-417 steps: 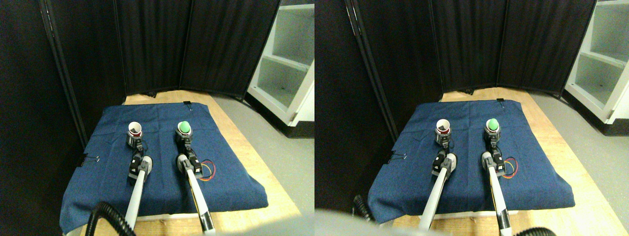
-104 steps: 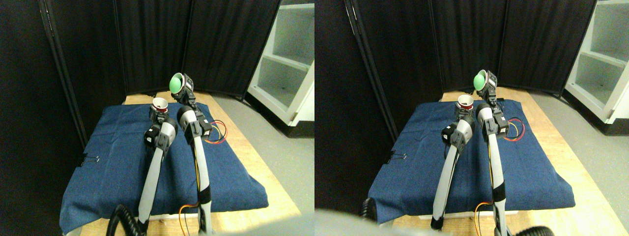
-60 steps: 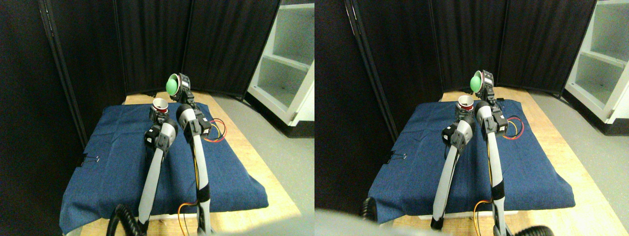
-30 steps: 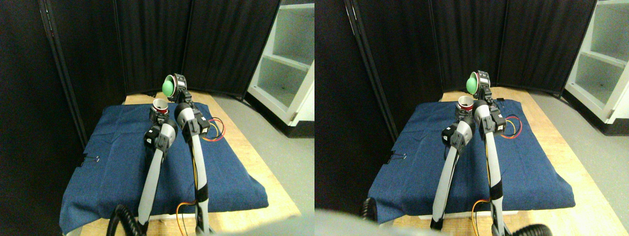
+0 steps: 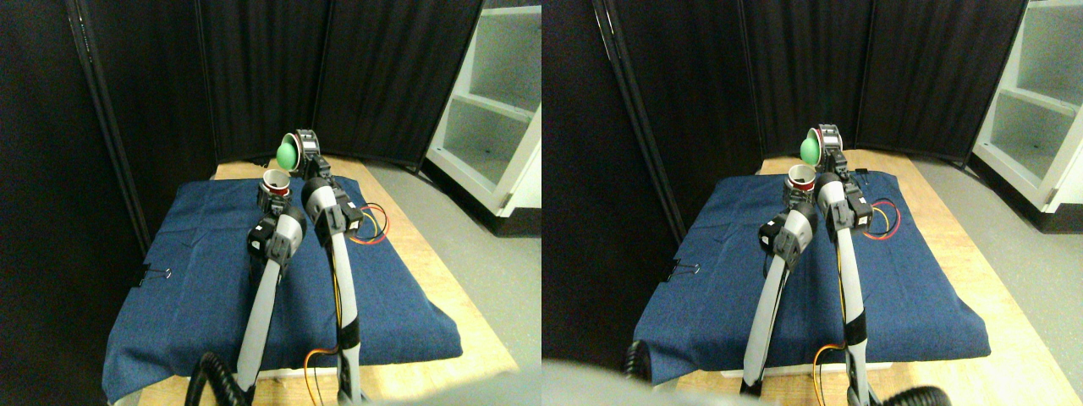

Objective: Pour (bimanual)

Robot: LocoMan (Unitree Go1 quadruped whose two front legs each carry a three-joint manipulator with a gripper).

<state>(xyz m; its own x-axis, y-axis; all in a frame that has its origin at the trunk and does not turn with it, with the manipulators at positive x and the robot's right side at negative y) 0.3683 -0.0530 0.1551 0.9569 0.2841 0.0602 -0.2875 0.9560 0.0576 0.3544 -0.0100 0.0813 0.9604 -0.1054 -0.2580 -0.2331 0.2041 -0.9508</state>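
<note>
Nearest you, the blue cloth (image 5: 195, 288) covers the wooden table (image 5: 423, 271). Above it, your left gripper (image 5: 272, 195) holds the red-and-white cup (image 5: 276, 179) upright, jaws clamped on its base. Just beyond and higher, your right gripper (image 5: 308, 157) has its jaws clamped on the tilted cup (image 5: 296, 145), mouth turned left, the green ball (image 5: 287, 155) at its lip directly above the lower cup. Behind stand black screens (image 5: 279, 76) and a white shelf unit (image 5: 491, 101).

light: dim, brightest on white shelf unit (image 5: 495, 101) | black folding curtain panels (image 5: 338, 76) nearly featureless | focus: soft, grainy | edges: slightly bowed
</note>
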